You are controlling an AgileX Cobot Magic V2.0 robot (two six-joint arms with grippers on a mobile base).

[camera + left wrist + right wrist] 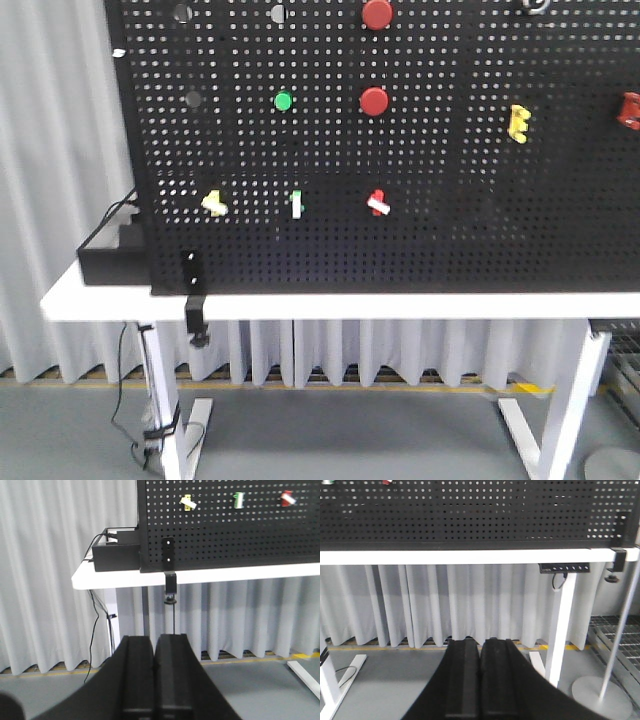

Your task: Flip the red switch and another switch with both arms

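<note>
Black pegboard [450,200] upright on white counter [400,305]; red switch [378,203] right of green-based toggle [296,204], yellow-based white switch [214,204] left of it; left pincer [154,642], right pincer [480,645] clenched, empty, well apart from board

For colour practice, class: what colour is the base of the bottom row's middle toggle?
Green; the middle toggle shows best in the front-facing view.
</note>
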